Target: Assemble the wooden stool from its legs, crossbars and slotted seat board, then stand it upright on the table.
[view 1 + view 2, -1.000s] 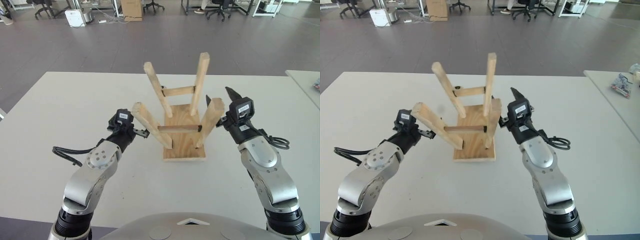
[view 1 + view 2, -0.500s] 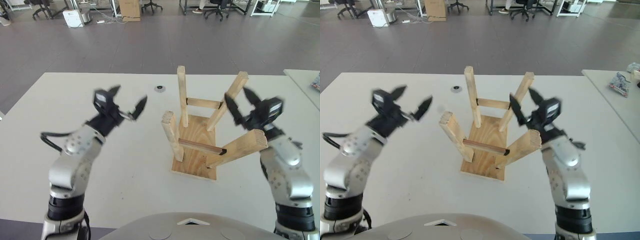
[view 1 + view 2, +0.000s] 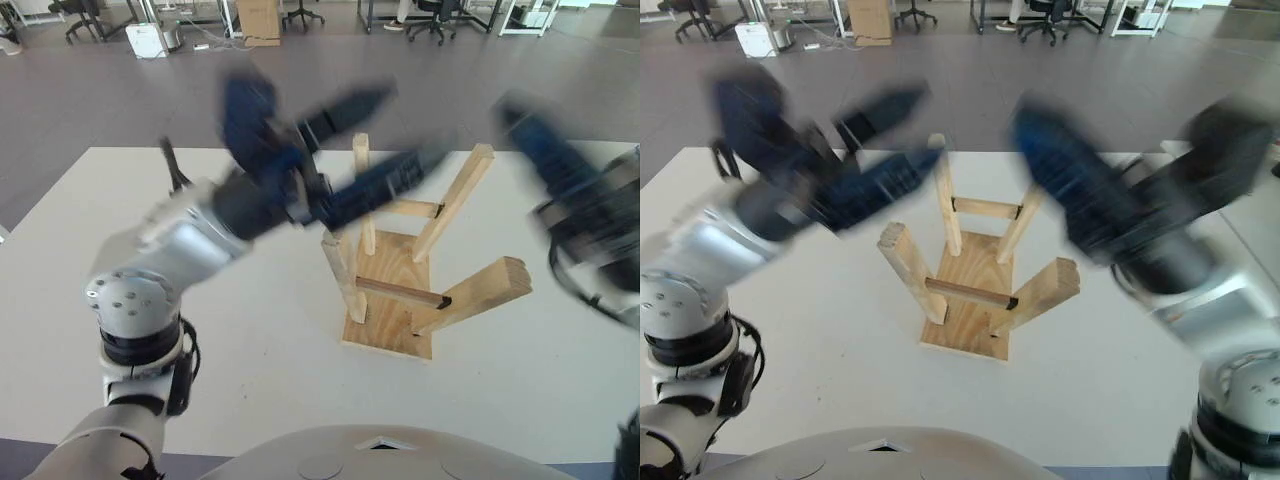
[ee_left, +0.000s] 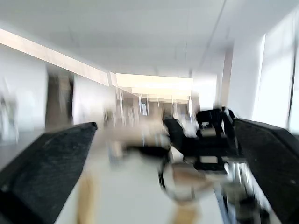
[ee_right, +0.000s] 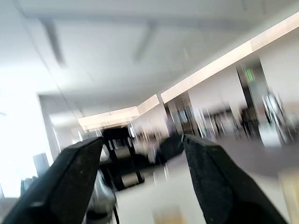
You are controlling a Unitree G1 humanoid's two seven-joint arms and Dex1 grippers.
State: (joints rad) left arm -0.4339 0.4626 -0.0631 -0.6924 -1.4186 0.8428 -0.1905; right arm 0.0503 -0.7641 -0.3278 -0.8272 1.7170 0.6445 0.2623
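1. Left gripper (image 3: 415,125): high over the stool, just clear of the wood and motion-smeared. Its black fingers (image 4: 46,172) are spread wide with nothing between them.
2. Pale wooden stool (image 3: 400,270): mid-table, upside down. The flat slotted seat board (image 3: 388,325) lies on the table. Four square legs (image 3: 362,190) point up and splay out. Two crossbars (image 3: 398,293) bridge leg pairs, a dark one near and a pale one far.
3. Likely reason for the pose: seat board down gives a flat base and leaves the leg joints reachable from above. The near-right leg (image 3: 470,292) leans much lower than the others. Its seating looks doubtful, can't confirm.
4. Right gripper (image 5: 144,140): up at the right of the stool, also clear of it and smeared. Jaws apart, empty.
5. Judgement: assembly looks done, flip to upright not yet done. Both pincers open and off the stool fits a gap between grasps. The next grasp probably needs two legs or the board edges.
6. Views: the head cameras give the stool pose and table layout, but the grippers are blurred there. The wrist cameras face the ceiling (image 4: 140,37) and far room. They show the finger gap cleanly, which settles the open state.
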